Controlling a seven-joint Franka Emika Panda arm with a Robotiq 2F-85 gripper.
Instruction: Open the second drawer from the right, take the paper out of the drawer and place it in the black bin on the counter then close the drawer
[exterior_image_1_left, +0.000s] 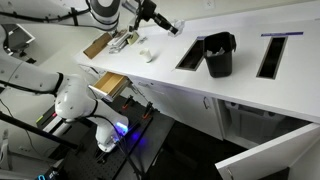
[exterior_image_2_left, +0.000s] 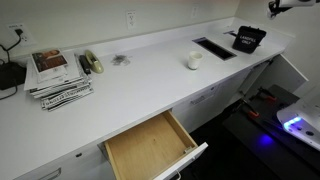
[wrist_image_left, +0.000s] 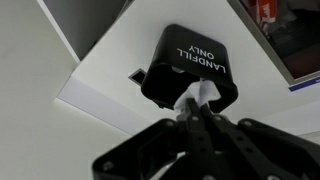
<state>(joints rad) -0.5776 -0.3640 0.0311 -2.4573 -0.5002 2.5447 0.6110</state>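
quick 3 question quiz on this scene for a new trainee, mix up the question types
1. Multiple choice: what is printed on the black bin in the wrist view?
A. recycle only
B. landfill only
C. compost only
2. True or false: the drawer stands open and looks empty in an exterior view.
3. Fill in: the fingers hold a crumpled white ___ still short of the bin's opening.

Key:
1. B
2. true
3. paper
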